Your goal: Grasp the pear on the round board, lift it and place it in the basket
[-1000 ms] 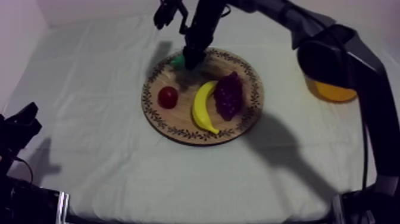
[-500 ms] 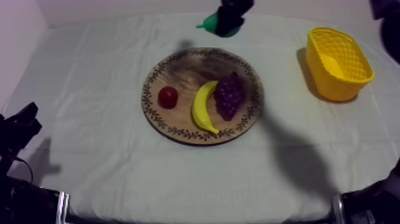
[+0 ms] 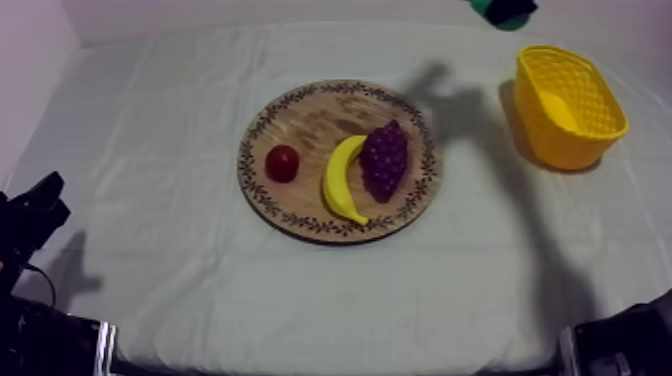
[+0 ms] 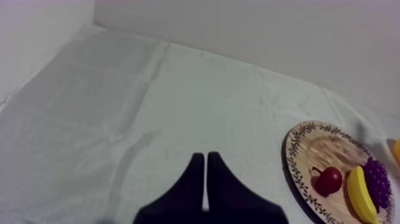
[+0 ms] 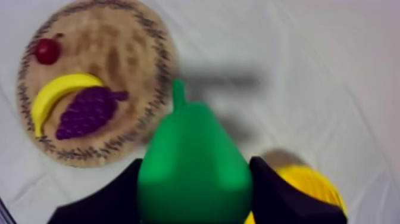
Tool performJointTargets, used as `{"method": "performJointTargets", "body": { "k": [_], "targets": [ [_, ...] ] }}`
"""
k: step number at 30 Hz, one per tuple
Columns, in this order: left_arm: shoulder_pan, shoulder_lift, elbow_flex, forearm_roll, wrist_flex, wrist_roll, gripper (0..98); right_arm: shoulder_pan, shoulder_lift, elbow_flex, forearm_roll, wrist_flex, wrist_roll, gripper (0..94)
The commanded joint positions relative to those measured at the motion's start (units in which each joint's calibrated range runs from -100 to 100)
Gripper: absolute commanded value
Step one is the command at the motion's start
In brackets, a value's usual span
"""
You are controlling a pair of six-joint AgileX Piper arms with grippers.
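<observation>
Right gripper (image 5: 195,179) pinching the pear (image 5: 190,143), held above the cloth (image 5: 333,71) between board (image 5: 119,44) and yellow basket (image 5: 312,184), not in it yet. Banana (image 5: 56,95), grapes (image 5: 86,113), small red fruit (image 5: 46,52) on the board. Left gripper (image 4: 205,171) pressed together, empty, over cloth.

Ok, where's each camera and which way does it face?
Top view: above the table, slanting down on the round wooden board and yellow basket; left gripper at lower left.
Left wrist view: low over the table, facing bare cloth, the board at the right edge; that gripper shut.
Right wrist view: high, looking down past right gripper holding green pear.
All share the board.
</observation>
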Motion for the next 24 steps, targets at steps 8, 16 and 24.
{"method": "performJointTargets", "body": {
  "k": [8,16,24],
  "targets": [
    [0.0,0.0,0.0,0.02,0.0,0.0,0.1,10.3,0.0,9.0,1.0,-9.8,-2.6,38.2],
    [0.0,0.0,0.0,0.02,0.0,0.0,0.1,13.7,1.8,15.6,1.1,-15.9,-2.7,42.0],
    [0.0,0.0,0.0,0.02,0.0,0.0,0.1,15.0,4.4,17.8,1.9,-18.9,-2.8,71.0]
  ]
}}
